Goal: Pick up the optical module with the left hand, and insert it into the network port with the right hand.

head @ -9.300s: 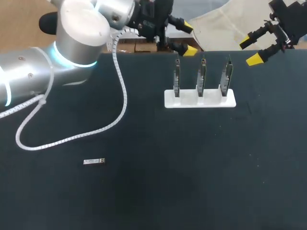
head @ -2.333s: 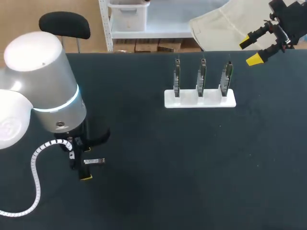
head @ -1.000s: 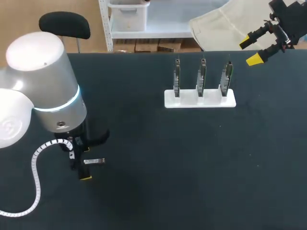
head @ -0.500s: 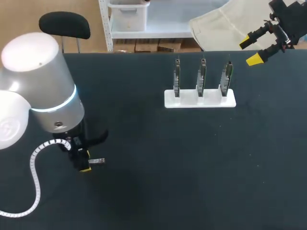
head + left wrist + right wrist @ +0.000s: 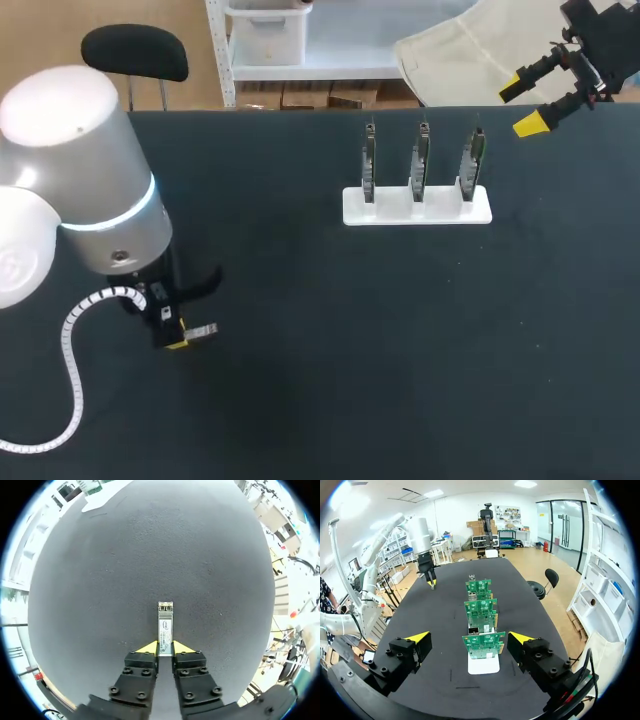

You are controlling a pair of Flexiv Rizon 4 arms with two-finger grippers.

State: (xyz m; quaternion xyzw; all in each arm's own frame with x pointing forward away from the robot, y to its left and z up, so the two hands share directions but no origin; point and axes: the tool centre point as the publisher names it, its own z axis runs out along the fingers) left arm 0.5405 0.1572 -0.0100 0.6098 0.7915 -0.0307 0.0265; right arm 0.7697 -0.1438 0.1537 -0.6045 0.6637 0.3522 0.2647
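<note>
We count one module (image 5: 165,625), the only one in view, and one table (image 5: 400,350). There are three boards (image 5: 422,158), all in a single white stand (image 5: 417,210). We have two arms, so two grippers, the left gripper (image 5: 165,649) and the right gripper (image 5: 522,106). Each has two yellow-tipped fingers, four tips in all. We see one coiled white cable (image 5: 72,340).

Silver optical module (image 5: 165,625); black table (image 5: 400,350); white stand (image 5: 417,208); green boards (image 5: 481,611); yellow-tipped left pincer (image 5: 165,647).
</note>
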